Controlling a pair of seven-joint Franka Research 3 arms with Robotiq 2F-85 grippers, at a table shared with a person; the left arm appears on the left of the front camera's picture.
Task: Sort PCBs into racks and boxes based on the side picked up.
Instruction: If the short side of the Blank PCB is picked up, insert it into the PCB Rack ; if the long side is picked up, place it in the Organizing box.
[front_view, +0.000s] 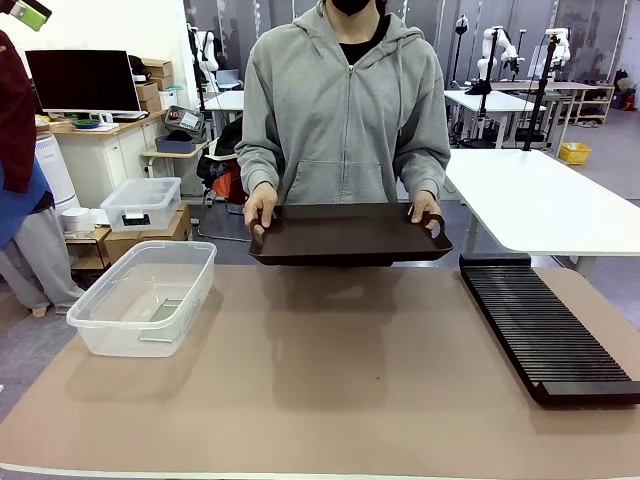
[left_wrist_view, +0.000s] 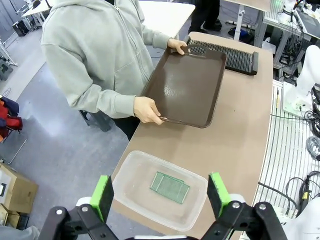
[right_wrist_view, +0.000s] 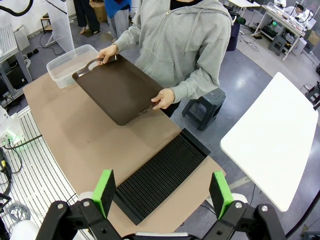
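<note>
The PCBs (left_wrist_view: 170, 187) lie flat inside the clear tub (left_wrist_view: 131, 172), green faces up, stacked w/ one overlapping the other; from the front cam just a greenish patch at the tub's bottom. Tub sits at the table's (front_view: 330, 400) left edge, toward the far corner. Rack (front_view: 545, 330) runs along the right edge, slots look empty as far as I can tell. So: both boards appear boxed, none racked, and no loose board seen on the tabletop — sorting looks done or nearly so, judging by what lies here.

Person stands at the far edge, both hands (front_view: 260, 212) on the brown handled tray (front_view: 345, 235), held just above the table; its surface looks bare.

Left gripper (left_wrist_view: 159, 197) hangs high above the tub, jaws spread wide, nothing between them. Right gripper (right_wrist_view: 161, 192) hangs over the rack's near end, likewise spread & empty.
</note>
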